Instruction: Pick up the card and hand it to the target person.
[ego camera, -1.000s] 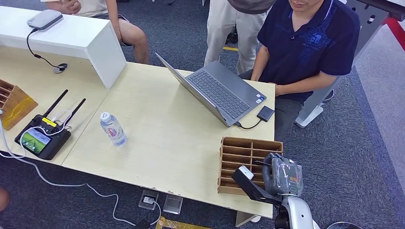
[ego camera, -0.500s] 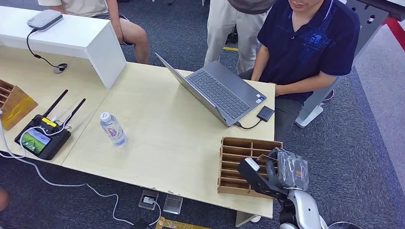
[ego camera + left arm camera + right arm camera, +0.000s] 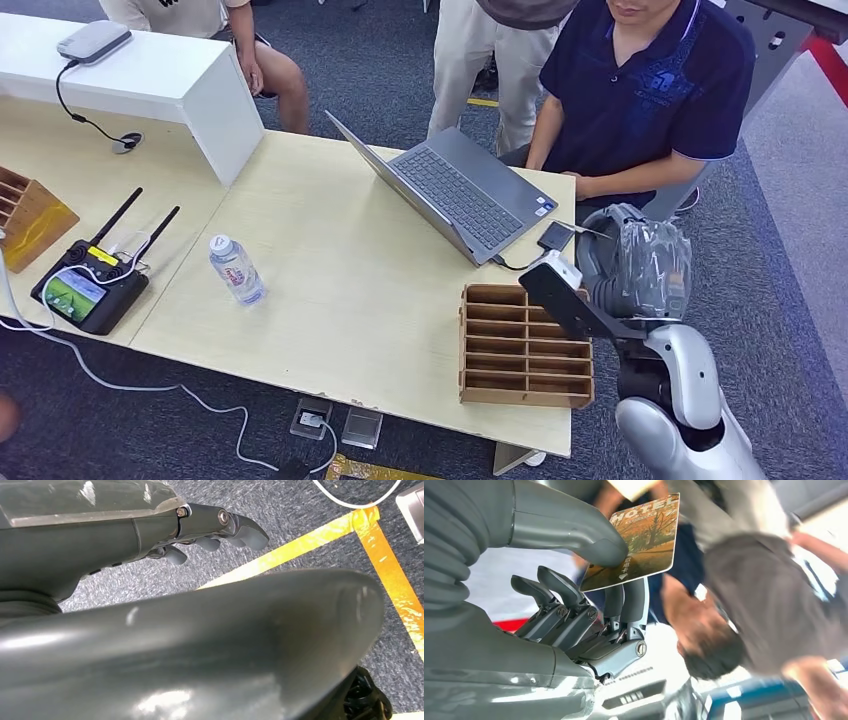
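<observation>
- Right hand (image 3: 635, 265), right of frame in head view, pinched card (image 3: 641, 542) between thumb and fingers.
- Left hand (image 3: 210, 530) hung empty, fingers loosely curled.
- Risk: thin pinch; card might slip before person (image 3: 640, 90) took it.

I am reading one clear word, "HOTEL", printed in capital letters along one edge of the card (image 3: 639, 540) that my right hand (image 3: 589, 580) is pinching between thumb and fingers. Smaller characters and a small arrow mark are showing near the card's opposite edge, beside my thumb tip, but they are too small for me to make out. In the head view, the bottle (image 3: 236, 269) is carrying a label and the laptop (image 3: 455, 192) is carrying small stickers at one corner of its deck; I am unable to read either. The shirt (image 3: 650, 85) of the seated person is bearing a faint printed emblem, also not readable.
</observation>
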Robot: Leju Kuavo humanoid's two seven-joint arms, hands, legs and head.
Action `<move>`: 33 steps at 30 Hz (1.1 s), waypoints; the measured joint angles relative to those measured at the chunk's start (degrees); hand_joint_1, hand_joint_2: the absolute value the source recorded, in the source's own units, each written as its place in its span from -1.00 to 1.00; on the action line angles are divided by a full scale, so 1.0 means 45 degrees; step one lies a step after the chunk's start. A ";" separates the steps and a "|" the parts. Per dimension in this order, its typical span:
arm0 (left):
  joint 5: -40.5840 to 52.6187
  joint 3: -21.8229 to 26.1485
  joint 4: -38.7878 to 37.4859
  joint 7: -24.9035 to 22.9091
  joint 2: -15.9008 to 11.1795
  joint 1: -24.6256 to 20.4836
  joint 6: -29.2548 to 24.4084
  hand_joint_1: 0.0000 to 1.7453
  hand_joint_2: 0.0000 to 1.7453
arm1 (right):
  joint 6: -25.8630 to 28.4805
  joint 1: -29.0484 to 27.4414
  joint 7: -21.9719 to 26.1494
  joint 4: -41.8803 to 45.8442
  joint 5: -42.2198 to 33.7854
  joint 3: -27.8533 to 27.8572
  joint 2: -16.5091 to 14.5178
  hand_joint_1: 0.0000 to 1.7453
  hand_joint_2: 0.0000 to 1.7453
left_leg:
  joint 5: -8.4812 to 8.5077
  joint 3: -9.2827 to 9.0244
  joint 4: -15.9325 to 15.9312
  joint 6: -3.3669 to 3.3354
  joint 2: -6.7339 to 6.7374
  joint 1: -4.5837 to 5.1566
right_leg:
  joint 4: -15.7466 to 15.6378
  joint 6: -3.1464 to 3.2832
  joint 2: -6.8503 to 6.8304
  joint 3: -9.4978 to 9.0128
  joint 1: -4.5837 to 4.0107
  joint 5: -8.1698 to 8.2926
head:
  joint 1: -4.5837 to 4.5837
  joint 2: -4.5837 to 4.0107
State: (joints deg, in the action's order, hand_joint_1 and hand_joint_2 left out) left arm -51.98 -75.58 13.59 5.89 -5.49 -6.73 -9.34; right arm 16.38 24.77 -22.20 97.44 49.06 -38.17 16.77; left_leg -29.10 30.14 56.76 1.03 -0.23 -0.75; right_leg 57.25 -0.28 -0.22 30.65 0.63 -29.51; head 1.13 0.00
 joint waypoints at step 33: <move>0.0220 -0.0020 0.0000 0.0217 0.0060 -0.0035 0.0634 -1.00 -1.00 | 0.4744 0.2820 0.2171 -0.9263 -0.0941 -0.1136 -0.2304 -1.00 1.00 | 0.0012 0.0016 0.0003 -0.0009 -0.0025 0.0001 | 0.0004 0.0001 -0.0015 0.0012 0.0001 0.0002 | 0.0001 0.0000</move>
State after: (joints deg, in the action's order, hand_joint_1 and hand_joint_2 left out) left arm -50.99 -75.67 13.59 6.87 -5.22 -6.89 -6.49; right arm 37.72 37.46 -12.43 55.76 44.82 -43.29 6.40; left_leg -29.05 30.21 56.78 0.98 -0.35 -0.75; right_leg 57.27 -0.27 -0.29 30.71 0.63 -29.50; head 1.13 0.00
